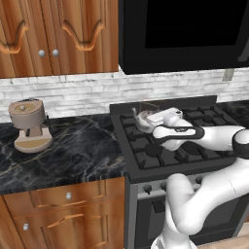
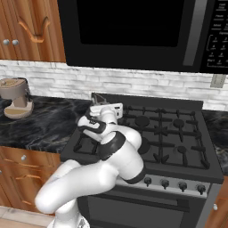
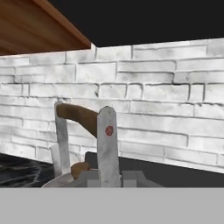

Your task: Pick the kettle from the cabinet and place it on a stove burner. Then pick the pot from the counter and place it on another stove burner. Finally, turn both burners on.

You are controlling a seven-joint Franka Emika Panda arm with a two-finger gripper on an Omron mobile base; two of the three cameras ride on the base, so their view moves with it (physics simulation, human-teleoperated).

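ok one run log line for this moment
phase: placing kettle | gripper: shut on kettle handle | location: over rear-left stove burner | burners: unlit

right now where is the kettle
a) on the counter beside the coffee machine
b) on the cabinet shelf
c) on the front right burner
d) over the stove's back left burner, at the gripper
d: the kettle sits over the back left of the stove, with the gripper at its arched handle.
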